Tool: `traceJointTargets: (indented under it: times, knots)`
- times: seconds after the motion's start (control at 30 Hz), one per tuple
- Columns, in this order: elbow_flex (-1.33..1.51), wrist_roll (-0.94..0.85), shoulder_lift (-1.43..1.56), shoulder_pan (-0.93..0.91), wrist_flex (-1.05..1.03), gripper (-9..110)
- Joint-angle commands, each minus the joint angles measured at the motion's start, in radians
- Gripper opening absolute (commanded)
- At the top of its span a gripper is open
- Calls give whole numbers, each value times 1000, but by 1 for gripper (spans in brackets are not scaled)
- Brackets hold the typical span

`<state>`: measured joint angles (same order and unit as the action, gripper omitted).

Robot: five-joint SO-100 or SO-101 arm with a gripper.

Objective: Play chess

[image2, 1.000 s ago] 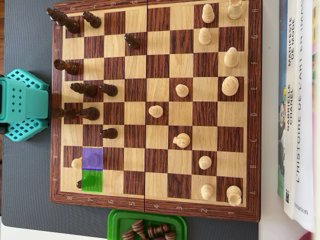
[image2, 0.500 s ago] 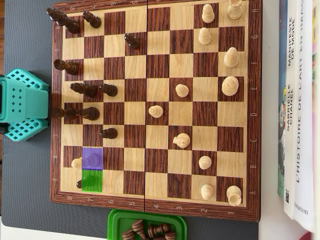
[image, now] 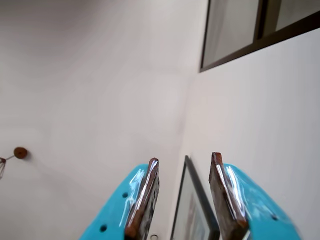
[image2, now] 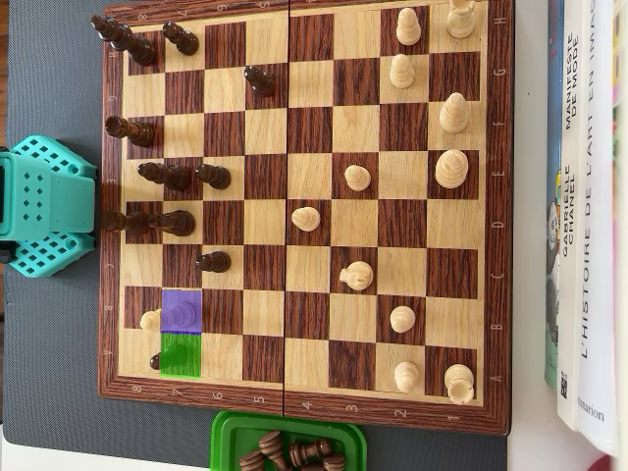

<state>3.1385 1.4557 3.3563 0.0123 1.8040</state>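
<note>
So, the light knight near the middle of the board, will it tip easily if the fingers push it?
The light knight is probably wood, so likely light and stiff. It looks tall for its base, so a high push may tip it. Two of its neighbouring squares hold light pawns, so a fall could hit one. The fingers point away from the board.

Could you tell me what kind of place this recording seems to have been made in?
Probably a room in a home or study, not a lab. A wooden chessboard lies on a dark mat beside stacked books with French titles, and the wrist view looks up past open jaws at plain walls, a framed picture and a window.
</note>
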Motion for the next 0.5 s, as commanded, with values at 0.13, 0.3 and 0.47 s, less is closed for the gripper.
traceJointTargets:
  times: [0.13,0.3,0.47]
  knots:
    - [21,2,-9,-3,2,16]
    - [21,2,-9,-2,2,16]
    - [21,-5,-9,-5,2,16]
